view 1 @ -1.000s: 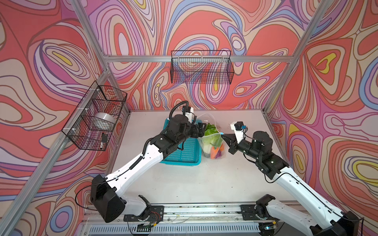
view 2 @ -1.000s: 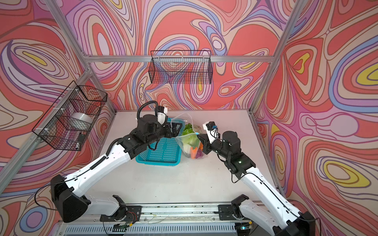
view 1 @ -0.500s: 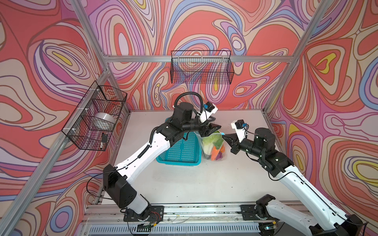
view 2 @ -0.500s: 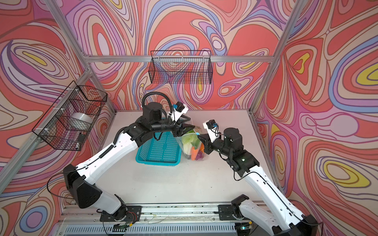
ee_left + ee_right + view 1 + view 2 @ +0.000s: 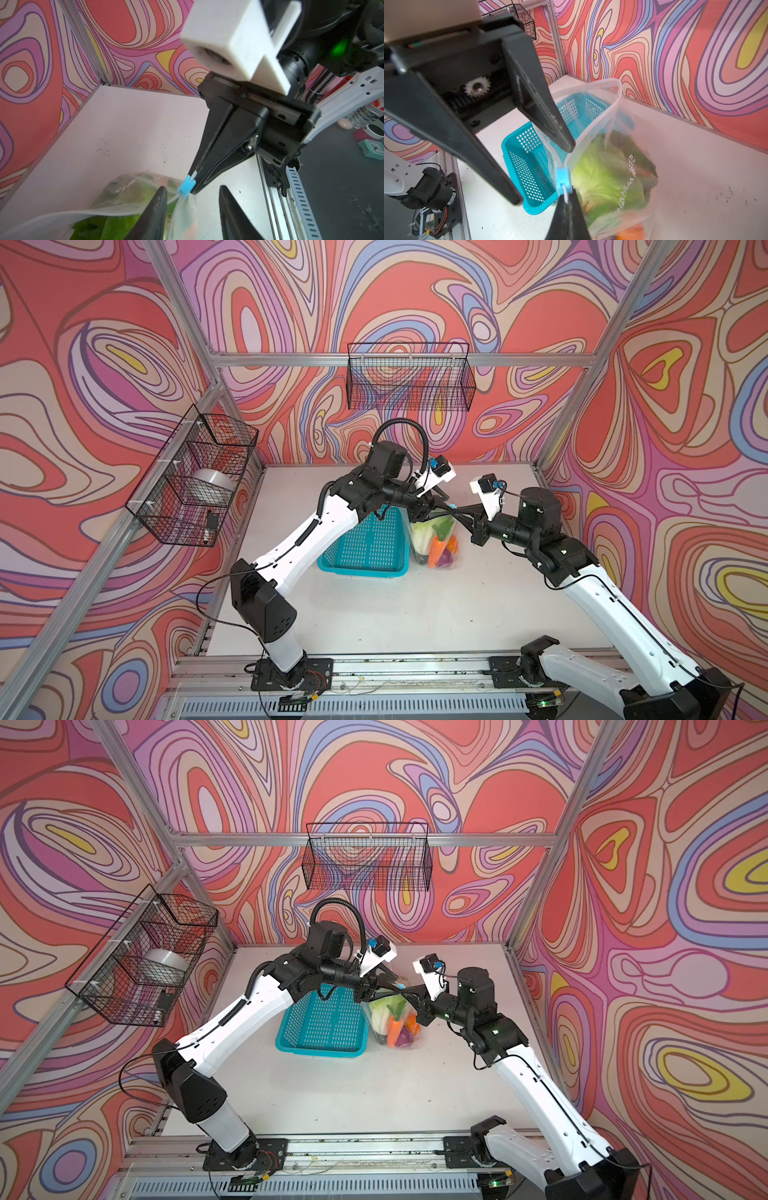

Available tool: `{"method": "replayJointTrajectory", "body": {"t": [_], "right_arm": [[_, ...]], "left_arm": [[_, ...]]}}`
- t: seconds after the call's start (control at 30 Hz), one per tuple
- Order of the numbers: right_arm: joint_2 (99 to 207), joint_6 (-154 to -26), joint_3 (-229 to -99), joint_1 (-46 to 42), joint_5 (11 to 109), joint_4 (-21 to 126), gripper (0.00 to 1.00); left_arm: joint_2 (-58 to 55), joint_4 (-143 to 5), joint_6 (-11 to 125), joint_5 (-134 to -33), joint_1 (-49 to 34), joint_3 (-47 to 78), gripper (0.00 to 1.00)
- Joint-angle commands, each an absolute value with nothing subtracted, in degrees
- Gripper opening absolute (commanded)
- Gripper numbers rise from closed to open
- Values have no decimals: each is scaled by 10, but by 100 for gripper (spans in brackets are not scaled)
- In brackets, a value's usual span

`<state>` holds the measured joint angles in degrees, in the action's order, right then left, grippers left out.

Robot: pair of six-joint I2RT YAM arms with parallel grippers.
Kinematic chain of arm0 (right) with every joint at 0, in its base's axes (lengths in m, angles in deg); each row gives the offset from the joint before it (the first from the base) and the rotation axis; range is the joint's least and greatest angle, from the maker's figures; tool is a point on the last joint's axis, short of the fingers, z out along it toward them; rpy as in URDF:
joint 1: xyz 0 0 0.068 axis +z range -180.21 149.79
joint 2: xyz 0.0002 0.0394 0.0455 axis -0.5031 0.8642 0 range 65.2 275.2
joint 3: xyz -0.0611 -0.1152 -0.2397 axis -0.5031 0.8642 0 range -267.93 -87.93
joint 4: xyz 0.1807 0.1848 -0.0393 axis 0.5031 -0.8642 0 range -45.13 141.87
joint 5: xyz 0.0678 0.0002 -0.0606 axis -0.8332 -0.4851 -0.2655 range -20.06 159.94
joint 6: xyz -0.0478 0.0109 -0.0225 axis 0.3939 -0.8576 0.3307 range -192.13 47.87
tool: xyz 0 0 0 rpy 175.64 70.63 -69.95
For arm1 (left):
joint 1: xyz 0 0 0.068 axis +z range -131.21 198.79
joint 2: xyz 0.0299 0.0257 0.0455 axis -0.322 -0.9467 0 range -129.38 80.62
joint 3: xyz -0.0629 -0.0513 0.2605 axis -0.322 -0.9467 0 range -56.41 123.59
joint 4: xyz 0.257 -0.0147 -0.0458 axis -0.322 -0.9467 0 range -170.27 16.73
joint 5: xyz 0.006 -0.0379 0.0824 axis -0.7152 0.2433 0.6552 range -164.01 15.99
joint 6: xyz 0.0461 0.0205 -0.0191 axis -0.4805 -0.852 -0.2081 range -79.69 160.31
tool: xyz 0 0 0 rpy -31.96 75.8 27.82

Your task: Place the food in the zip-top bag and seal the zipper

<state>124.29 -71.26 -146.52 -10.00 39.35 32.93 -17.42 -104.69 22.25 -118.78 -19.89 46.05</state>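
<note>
Two grippers meet at the bag mouth. Right gripper is clamped tight on the end of the zipper, holding the bag upright beside the basket, food inside. Slider sits just off those tips. Left gripper is half-wide and straddles the slider without gripping it. The mouth gapes and the track runs away from the right gripper. Judgement: the left arm pulls the slider along it.

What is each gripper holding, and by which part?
Right gripper is shut on the zip-top bag, pinching the zipper's end tab beside the light-blue slider. Left gripper holds nothing: its open jaws straddle the slider.
</note>
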Motion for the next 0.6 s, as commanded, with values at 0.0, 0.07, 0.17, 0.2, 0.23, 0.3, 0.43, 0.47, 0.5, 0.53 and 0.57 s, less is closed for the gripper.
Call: {"method": "replayJointTrajectory", "body": {"t": [0.0,0.07,0.17,0.2,0.23,0.3,0.43,0.47,0.5,0.53,0.57], "right_arm": [[1240,-707,-1486,-104,364,336,0],[1238,-710,-1485,-104,358,337,0],[1236,-710,-1482,-103,359,338,0],[1235,-711,-1482,-104,362,338,0],[1235,-709,-1481,-103,364,337,0],[1233,-706,-1481,-104,370,336,0],[1230,-702,-1482,-104,378,332,0],[1232,-701,-1481,-104,380,331,0],[1231,-701,-1482,-105,382,331,0],[1231,-702,-1481,-105,384,331,0],[1229,-702,-1481,-107,387,333,0]], "left_arm": [[-188,-1082,185,-1191,-199,485,45],[-193,-1078,184,-1187,-199,492,45],[-205,-1081,182,-1198,-199,511,44],[-212,-1087,182,-1204,-199,520,43],[-220,-1100,180,-1213,-198,532,41],[-236,-1128,175,-1224,-200,555,38],[-247,-1161,164,-1231,-202,571,36],[-244,-1159,165,-1232,-204,567,35],[-242,-1160,166,-1233,-204,564,34],[-241,-1163,167,-1233,-205,562,34],[-241,-1167,167,-1234,-205,561,32]]}}
